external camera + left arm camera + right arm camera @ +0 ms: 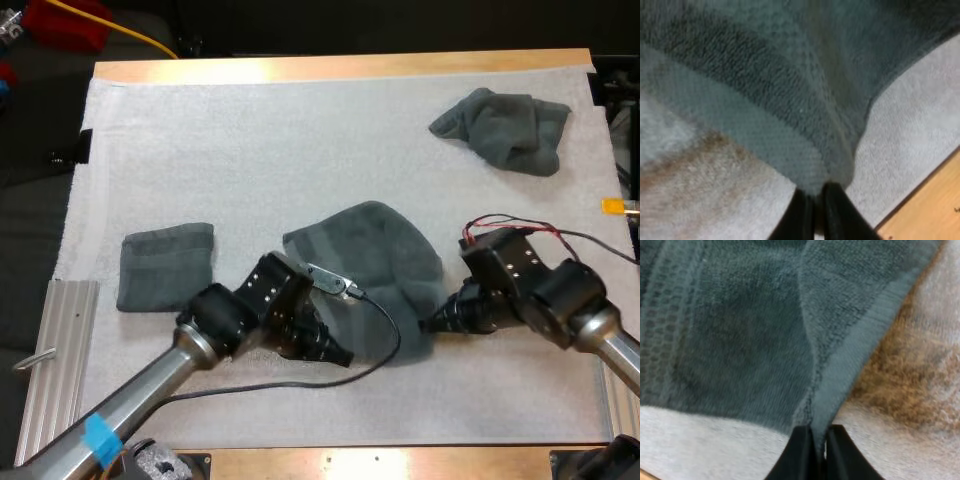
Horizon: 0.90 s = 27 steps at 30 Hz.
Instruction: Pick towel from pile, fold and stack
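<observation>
The white mat (300,130) covers the table. The towel (365,250) in hand lies near its middle, half spread. A crumpled towel (510,128) sits at the far right, and a folded towel (165,268) lies to the left. The left gripper (816,192) is clamped on one near corner and the right gripper (820,430) on the other. I judge both should lift evenly, pull the edge taut, then carry it squarely across. The cloth stretches away from both grippers.
</observation>
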Tool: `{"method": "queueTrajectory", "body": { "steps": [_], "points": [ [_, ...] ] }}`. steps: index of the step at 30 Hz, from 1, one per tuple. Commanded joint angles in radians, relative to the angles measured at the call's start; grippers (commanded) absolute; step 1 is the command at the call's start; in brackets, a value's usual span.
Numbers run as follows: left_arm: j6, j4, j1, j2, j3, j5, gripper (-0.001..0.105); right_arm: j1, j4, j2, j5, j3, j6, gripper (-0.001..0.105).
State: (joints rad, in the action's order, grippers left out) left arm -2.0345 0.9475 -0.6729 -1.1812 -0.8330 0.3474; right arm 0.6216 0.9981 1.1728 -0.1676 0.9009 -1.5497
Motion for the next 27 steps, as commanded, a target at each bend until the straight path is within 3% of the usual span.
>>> {"method": "queueTrajectory", "body": {
  "steps": [1, 4, 6, 9, 13, 20, 27],
  "points": [
    [0.043, 0.075, -0.005, 0.01, -0.037, -0.043, 0.0, 0.0, 0.003, -0.027, -0.003, 0.026, 0.012, 0.001],
    [0.108, 0.196, -0.005, 0.01, -0.128, -0.109, 0.0, 0.0, 0.012, -0.063, 0.0, 0.068, 0.045, 0.001],
    [0.128, 0.254, -0.005, 0.01, -0.232, -0.126, 0.0, 0.002, 0.053, -0.09, 0.0, 0.104, 0.066, 0.001],
    [0.138, 0.325, -0.005, 0.01, -0.296, -0.199, 0.0, 0.002, 0.084, -0.108, 0.0, 0.131, 0.071, 0.001],
    [0.16, 0.389, -0.007, 0.027, -0.374, -0.225, 0.0, 0.002, 0.114, -0.157, 0.0, 0.192, 0.087, 0.001],
    [0.148, 0.415, -0.022, 0.112, -0.402, -0.212, 0.0, 0.038, 0.225, -0.191, -0.023, 0.256, 0.094, 0.001],
    [0.049, 0.45, -0.211, 0.176, -0.404, -0.308, 0.0, 0.291, 0.314, -0.239, 0.178, 0.301, 0.228, 0.001]
  ]
}}
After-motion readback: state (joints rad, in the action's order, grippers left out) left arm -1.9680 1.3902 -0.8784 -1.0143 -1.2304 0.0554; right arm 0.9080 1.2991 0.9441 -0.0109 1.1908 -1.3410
